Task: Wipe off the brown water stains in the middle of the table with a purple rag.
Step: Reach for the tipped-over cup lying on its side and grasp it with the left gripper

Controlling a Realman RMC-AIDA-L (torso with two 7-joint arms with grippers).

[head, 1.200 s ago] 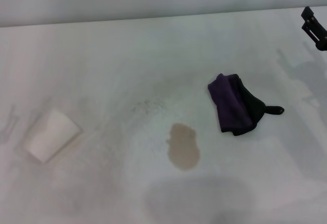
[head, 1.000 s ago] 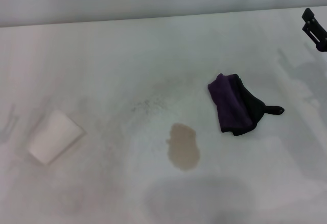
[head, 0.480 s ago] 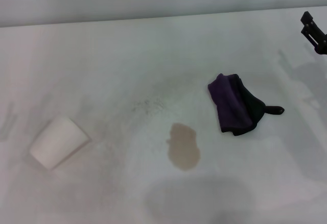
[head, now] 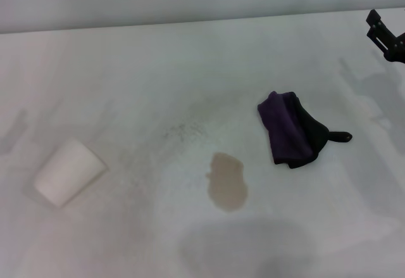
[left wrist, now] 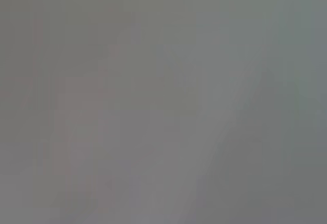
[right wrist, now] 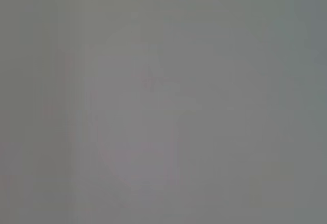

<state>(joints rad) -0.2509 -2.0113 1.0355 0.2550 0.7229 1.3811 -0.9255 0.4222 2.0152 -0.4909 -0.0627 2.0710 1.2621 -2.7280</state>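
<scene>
The purple rag [head: 290,129] lies crumpled on the white table [head: 126,69], right of centre, with its black part and short black tab toward the right. The brown water stains [head: 226,182] form a tan oval patch on the table, below and left of the rag and apart from it. My right gripper [head: 386,37] shows at the far right edge of the head view, above and right of the rag, well clear of it. My left gripper is out of view. Both wrist views show only plain grey.
A white paper cup [head: 68,171] lies on its side at the left of the table. Faint grey speckles [head: 183,129] mark the table above the stain. The table's far edge [head: 202,21] runs along the back.
The white paper cup has rolled a little on the left of the table. My right gripper has shifted slightly left at the right edge. The rag and the stain have not moved.
</scene>
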